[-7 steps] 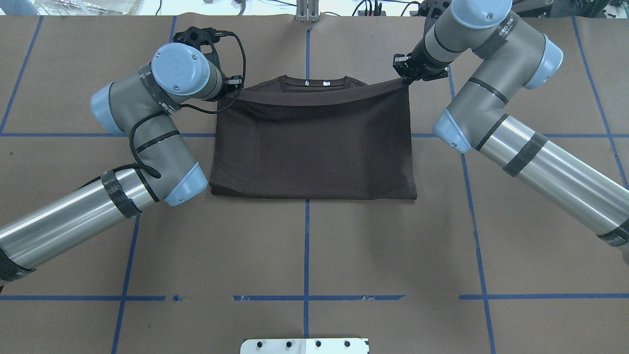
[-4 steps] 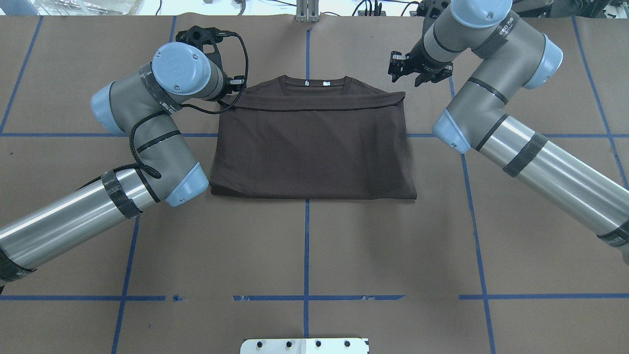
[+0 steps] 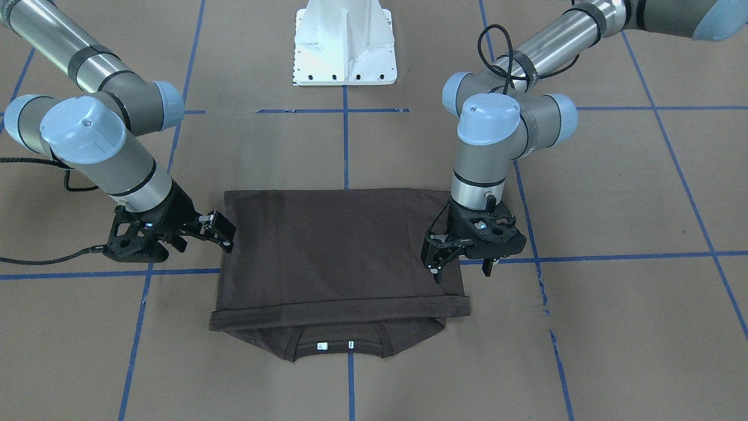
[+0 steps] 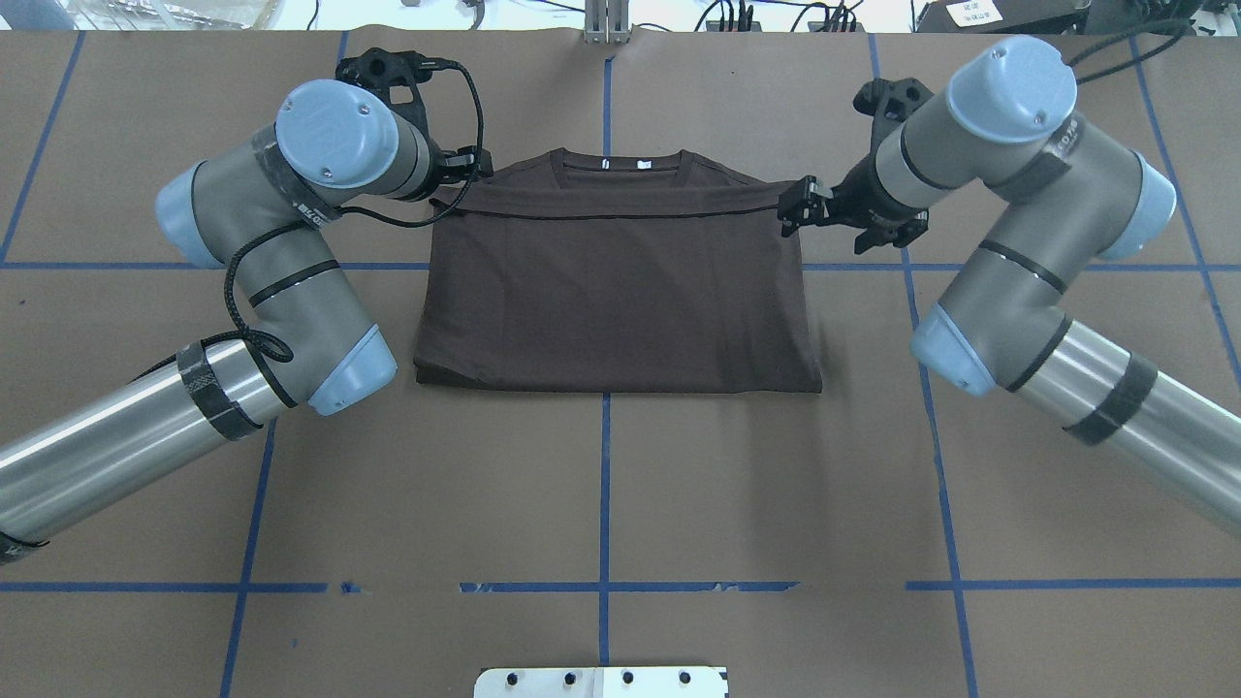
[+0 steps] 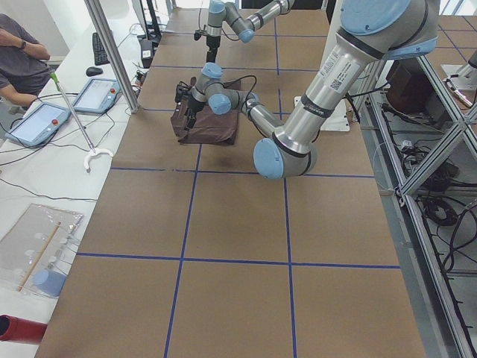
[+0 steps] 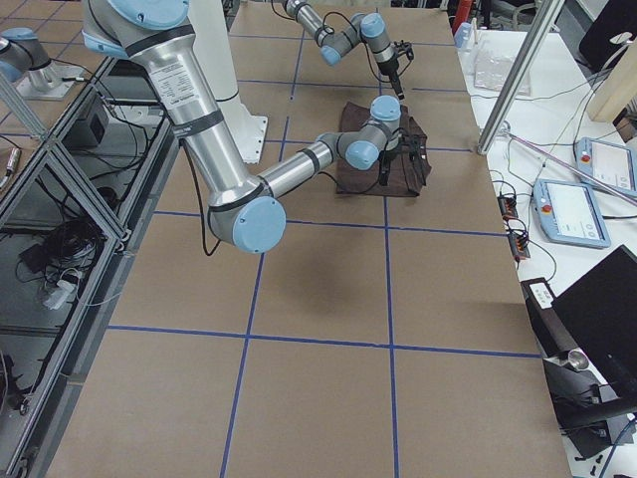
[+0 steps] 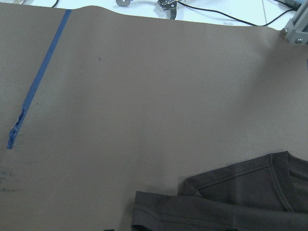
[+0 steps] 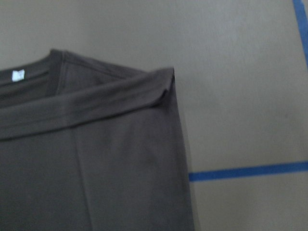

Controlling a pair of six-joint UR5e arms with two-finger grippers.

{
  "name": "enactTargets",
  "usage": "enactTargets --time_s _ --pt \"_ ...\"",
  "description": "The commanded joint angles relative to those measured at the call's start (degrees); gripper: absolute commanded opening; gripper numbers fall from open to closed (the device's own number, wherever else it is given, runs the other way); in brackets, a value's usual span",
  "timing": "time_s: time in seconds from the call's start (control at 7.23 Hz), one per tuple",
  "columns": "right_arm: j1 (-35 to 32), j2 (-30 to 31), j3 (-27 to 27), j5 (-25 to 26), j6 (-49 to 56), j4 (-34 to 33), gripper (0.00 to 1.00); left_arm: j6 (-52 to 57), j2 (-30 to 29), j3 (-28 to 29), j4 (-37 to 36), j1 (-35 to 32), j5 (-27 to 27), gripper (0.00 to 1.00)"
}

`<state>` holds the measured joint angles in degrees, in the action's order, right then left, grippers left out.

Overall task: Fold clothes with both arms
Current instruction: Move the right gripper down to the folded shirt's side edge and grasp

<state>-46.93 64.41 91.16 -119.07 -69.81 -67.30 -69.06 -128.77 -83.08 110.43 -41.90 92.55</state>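
T-shirt (image 4: 616, 291) folded in half, flat at mid-table (image 4: 601, 504), hem edge lying just short of the collar (image 4: 620, 161). Cloth looks soft, light and limp; layers would likely slip, so pinch both together at the side corners. Left gripper (image 3: 460, 273) hovers over the shirt's left collar-end corner, jaws spread, empty. Right gripper (image 4: 790, 209) just beside the opposite corner, jaws apart, holding nothing.

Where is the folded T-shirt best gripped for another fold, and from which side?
Probably at the hem corner on the right edge of the T-shirt, coming in sideways from outside with the right gripper: the layers end together there, so one pinch catches them.
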Motion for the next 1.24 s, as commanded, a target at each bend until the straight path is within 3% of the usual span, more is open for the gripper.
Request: enactTargets --time_s 0.0,0.69,0.83,1.11 --pt "7.9 3.6 2.8 7.3 -3.4 0.0 1.00 0.0 0.5 -1.2 0.0 0.1 0.9 1.00" --pt "10.5 5.4 3.4 6.0 -3.5 -0.6 0.99 0.1 0.2 -2.6 0.0 0.2 1.0 1.00" --pt "10.8 5.4 3.8 5.6 -3.5 -0.6 0.82 0.1 0.3 -2.9 0.0 0.2 1.0 1.00" --pt "10.7 6.1 4.2 4.7 -3.4 -0.5 0.01 0.1 0.1 -3.0 0.0 0.2 1.0 1.00"
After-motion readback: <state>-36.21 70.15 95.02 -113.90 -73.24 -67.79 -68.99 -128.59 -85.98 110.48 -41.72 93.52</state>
